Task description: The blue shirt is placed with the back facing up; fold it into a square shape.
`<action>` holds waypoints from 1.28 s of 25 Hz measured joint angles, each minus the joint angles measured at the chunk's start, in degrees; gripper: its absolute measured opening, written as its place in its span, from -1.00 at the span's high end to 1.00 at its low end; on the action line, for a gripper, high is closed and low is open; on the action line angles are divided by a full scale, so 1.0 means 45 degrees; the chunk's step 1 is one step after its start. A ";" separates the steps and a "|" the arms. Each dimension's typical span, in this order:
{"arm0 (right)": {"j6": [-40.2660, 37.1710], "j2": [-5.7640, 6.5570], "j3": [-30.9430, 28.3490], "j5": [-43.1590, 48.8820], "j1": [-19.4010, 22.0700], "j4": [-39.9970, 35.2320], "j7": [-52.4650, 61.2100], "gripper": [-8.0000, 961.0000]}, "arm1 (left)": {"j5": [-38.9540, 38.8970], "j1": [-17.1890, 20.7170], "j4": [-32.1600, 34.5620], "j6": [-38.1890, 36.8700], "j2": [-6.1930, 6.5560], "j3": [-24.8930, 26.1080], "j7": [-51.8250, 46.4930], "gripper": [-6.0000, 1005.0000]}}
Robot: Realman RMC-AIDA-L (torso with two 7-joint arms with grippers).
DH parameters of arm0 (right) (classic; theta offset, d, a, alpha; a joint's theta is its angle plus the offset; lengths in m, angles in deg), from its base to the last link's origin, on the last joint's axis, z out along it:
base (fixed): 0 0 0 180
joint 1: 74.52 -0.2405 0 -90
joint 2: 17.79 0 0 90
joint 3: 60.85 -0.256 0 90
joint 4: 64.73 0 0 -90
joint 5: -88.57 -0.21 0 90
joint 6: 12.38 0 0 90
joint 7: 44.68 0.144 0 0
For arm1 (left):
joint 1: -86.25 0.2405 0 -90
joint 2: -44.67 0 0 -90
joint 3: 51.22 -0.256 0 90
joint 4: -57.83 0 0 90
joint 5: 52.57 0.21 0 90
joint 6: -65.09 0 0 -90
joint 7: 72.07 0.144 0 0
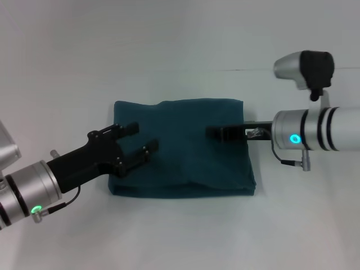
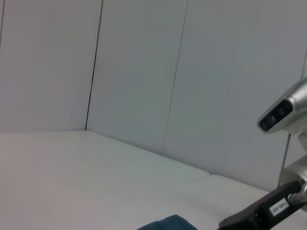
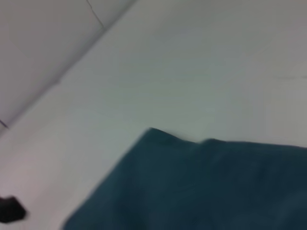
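Silver arms with green- and blue-lit rings, black end effectors.

The worktop [image 1: 180, 45] is a plain white, matte surface that fills the whole head view. A faint straight seam [image 1: 236, 70] runs across its far part. Light is even and diffuse, and only soft shadows fall on the surface.

In the left wrist view, the worktop [image 2: 72, 177] meets a wall [image 2: 144, 72] of pale grey-white panels. Two thin dark vertical joints divide the panels: one joint [image 2: 94, 64] toward one side, a second joint [image 2: 175, 76] nearer the middle. The wall is bare and flat.

In the right wrist view, the same white worktop [image 3: 192, 72] extends to a wall base, where a thin dark joint [image 3: 96, 14] is visible.
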State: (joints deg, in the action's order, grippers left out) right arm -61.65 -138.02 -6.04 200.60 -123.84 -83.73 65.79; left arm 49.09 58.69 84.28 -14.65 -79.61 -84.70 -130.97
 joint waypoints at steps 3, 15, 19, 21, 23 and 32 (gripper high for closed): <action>0.1059 -0.0025 0.0680 -0.0026 -0.0279 0.0398 0.0000 0.97 | 0.0002 -0.0052 -0.0058 0.0028 0.0000 -0.0001 -0.0014 -0.29; 0.3441 -0.0042 0.1038 -0.0062 -0.0571 0.0527 0.0001 0.97 | 0.0004 -0.0202 -0.0313 0.0495 0.0023 0.0000 -0.0015 -0.29; 0.4282 -0.0039 0.1043 -0.0070 -0.0620 0.0524 0.0001 0.96 | 0.0004 -0.0204 -0.0313 0.0521 0.0022 0.0000 -0.0015 -0.29; 0.4757 -0.0045 0.1043 -0.0074 -0.0654 0.0527 0.0001 0.96 | 0.0003 -0.0203 -0.0313 0.0530 0.0022 0.0000 -0.0015 -0.29; 0.4996 -0.0046 0.1043 -0.0074 -0.0666 0.0520 0.0001 0.96 | 0.0004 -0.0204 -0.0313 0.0534 0.0022 0.0000 -0.0015 -0.29; 0.3008 -0.0031 0.1078 -0.0956 -0.0506 -0.0112 -0.0694 0.96 | 0.0003 -0.0203 -0.0312 0.0536 0.0021 -0.0001 -0.0015 -0.29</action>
State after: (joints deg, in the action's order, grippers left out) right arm -48.11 -138.16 -1.19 196.30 -126.11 -84.23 62.67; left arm 49.11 57.78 82.88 -12.24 -79.52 -84.70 -131.04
